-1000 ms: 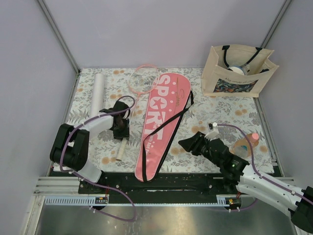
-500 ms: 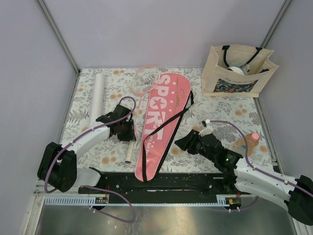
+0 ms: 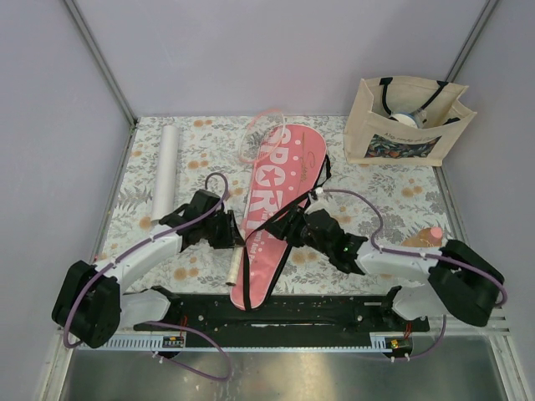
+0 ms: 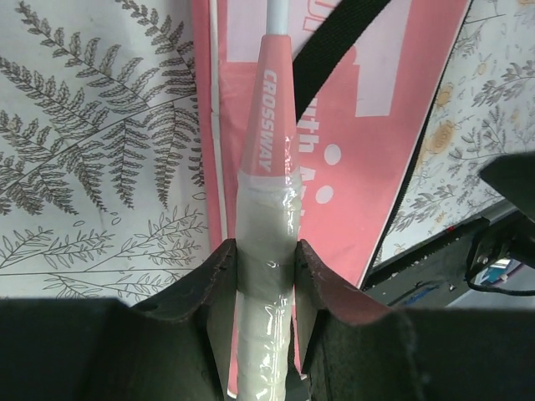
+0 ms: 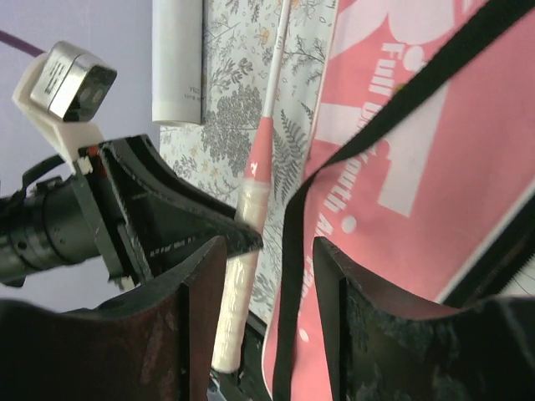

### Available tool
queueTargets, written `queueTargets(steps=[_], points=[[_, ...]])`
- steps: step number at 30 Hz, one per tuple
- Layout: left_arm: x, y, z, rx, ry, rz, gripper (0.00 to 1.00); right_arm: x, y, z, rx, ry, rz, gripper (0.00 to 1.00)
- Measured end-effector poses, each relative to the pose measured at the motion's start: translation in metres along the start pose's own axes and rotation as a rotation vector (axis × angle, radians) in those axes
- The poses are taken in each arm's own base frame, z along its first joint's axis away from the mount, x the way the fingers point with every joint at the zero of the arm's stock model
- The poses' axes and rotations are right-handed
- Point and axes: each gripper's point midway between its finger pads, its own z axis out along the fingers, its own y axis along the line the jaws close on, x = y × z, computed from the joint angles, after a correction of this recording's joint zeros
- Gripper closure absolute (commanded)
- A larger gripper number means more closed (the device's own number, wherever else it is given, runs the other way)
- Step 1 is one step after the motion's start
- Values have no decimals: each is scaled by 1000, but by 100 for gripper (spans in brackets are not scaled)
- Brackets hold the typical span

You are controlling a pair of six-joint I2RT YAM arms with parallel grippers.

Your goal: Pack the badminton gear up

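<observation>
The left hand holds the racket by its shiny wrapped handle, at the edge of the flat pink cover. The right hand is half open above the black strap.

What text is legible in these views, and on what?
"CROSSWAY": on the racket, above its handle wrap.
"SPOR": big letters on the cover, the rest hidden.
"Full" and "uth A": fragments of the cover's small print.
Tube: print too small to read.
</observation>
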Motion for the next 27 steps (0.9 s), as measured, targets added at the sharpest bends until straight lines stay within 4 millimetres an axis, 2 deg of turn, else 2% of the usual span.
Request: queueTargets(steps=[5,13,17,22,27], points=[[-2,-9,-5,48,-17,-1,100,-2,11,39,-12,-26,13,46],[3,-15,-10,99,-36,-3,100,-8,36,86,-34,-42,39,47],[6,-13,-10,100,-34,-5,100,-1,27,97,-4,-29,64,46],[4,-14,-10,104,-39,-9,100,6,13,101,43,-9,78,46],[3,-16,-10,109,-45,-9,100,11,12,111,52,11,80,52]])
